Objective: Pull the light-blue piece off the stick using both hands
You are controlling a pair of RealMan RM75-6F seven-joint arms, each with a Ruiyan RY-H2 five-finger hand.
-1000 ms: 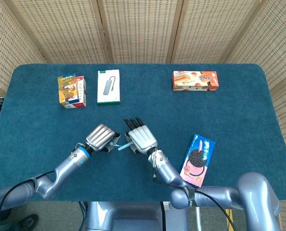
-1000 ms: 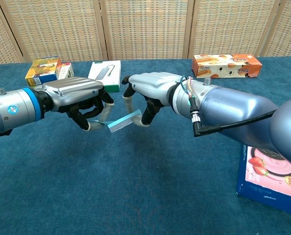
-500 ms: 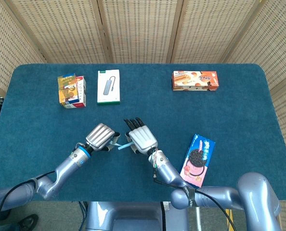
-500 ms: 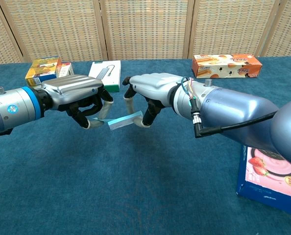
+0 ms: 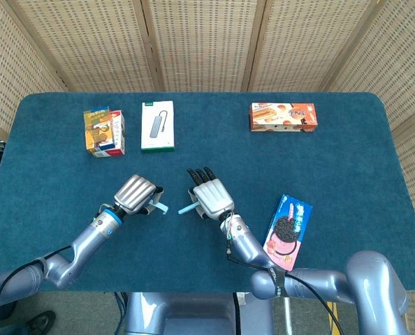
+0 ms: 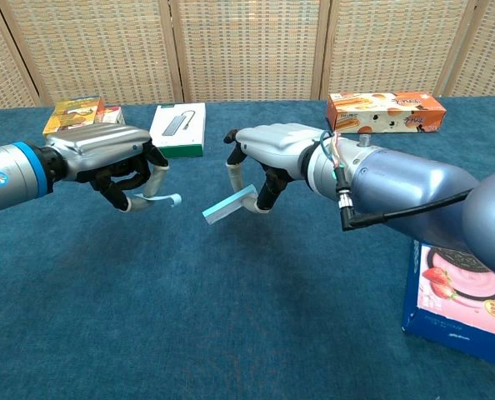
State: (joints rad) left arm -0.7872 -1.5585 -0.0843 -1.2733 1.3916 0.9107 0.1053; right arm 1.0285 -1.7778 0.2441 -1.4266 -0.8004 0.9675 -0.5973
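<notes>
My left hand pinches a thin pale stick whose free end points right. My right hand pinches a flat light-blue piece that slants down to the left. The stick and the piece are apart, with a clear gap of blue table between them. Both hands hover just above the blue tablecloth at the front middle of the table.
At the back left stand a yellow-orange box and a white box. An orange biscuit box lies at the back right. A blue-pink cookie box lies by my right forearm.
The hands have drawn apart, left hand to the left and right hand to the right. The light-blue piece has come off the stick and stays with the right hand.
</notes>
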